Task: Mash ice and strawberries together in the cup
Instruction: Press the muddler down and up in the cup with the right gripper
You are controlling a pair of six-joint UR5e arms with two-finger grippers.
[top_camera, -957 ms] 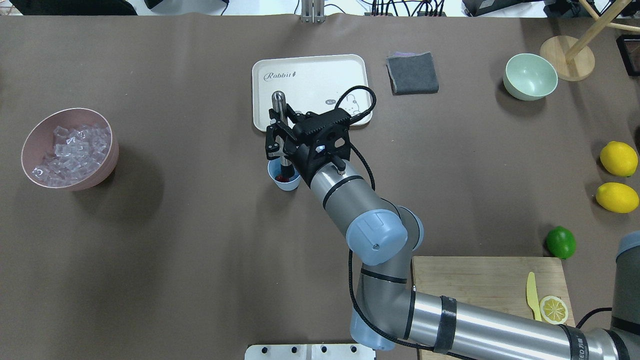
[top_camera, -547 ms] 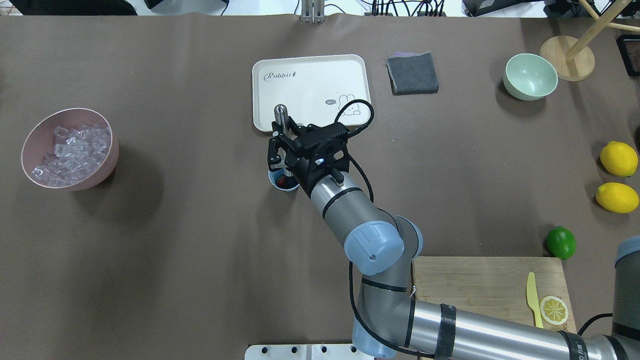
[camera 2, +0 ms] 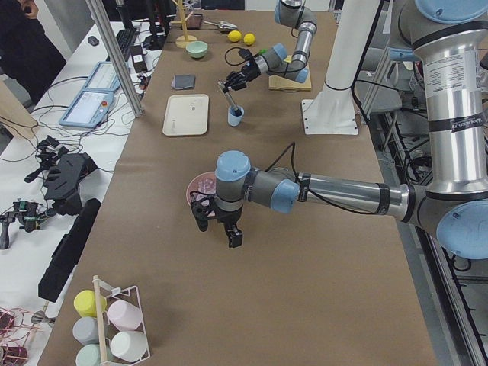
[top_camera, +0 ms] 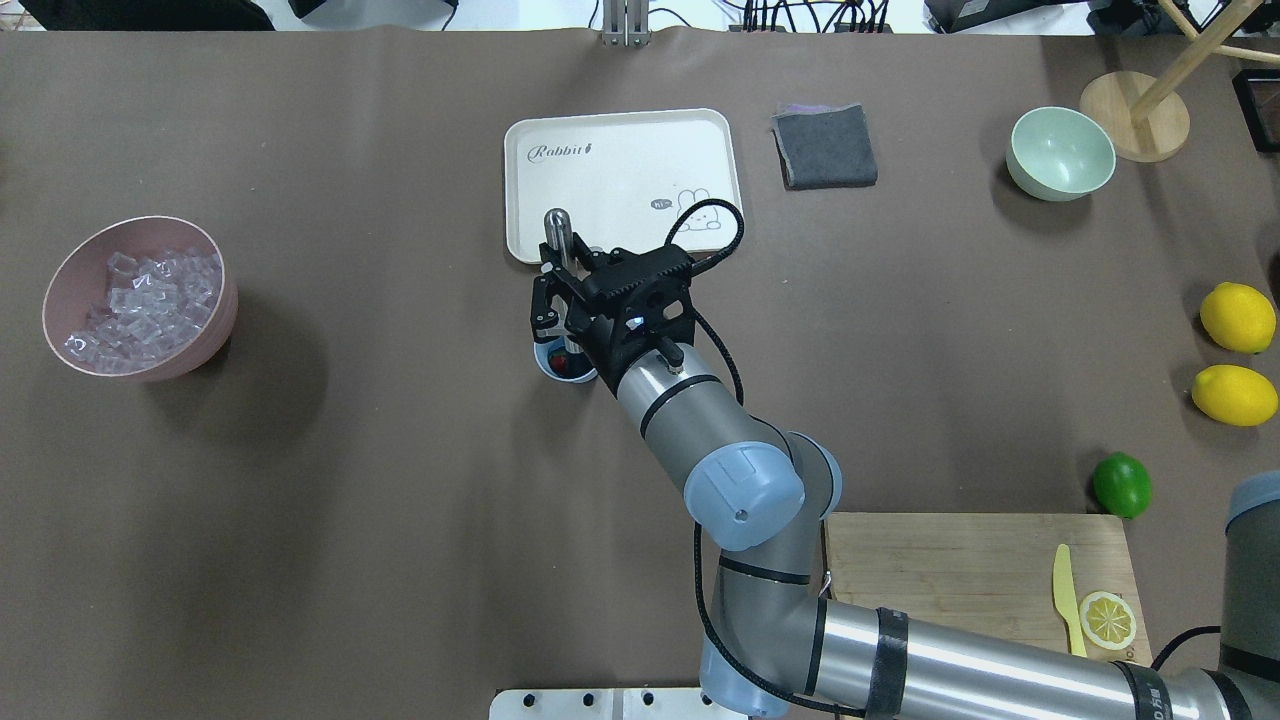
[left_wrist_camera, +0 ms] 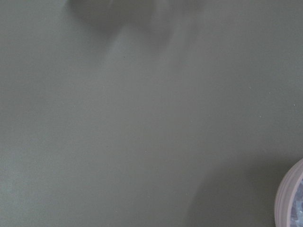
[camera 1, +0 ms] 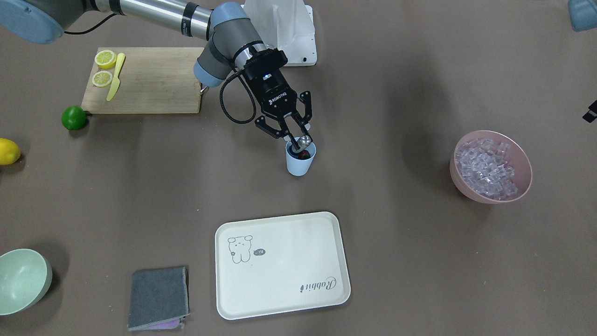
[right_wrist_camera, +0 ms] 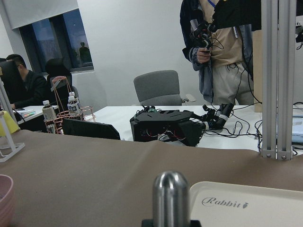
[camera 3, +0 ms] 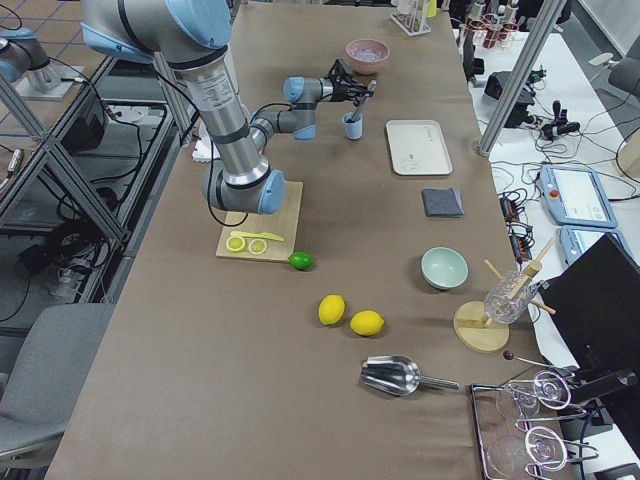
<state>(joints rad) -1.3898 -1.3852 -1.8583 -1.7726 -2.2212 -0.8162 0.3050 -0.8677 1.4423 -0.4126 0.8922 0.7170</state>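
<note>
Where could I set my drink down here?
The wide bare stretch between the pink plastic bowl of ice and the small light-blue plastic cup is free. Crowded: the cup itself, where the right gripper holds a metal masher, and the end with the wooden cutting board, green lime and yellow lemons.

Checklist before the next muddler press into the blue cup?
1. Right end effector shut on muddler: ok.
2. Muddler tip inside cup: ok.
3. Cup upright on table: ok.
4. Strawberry in cup: ok.
5. Ice shows in pink bowl; any in cup: cannot tell.
6. Left end effector well away from cup: ok.
</note>
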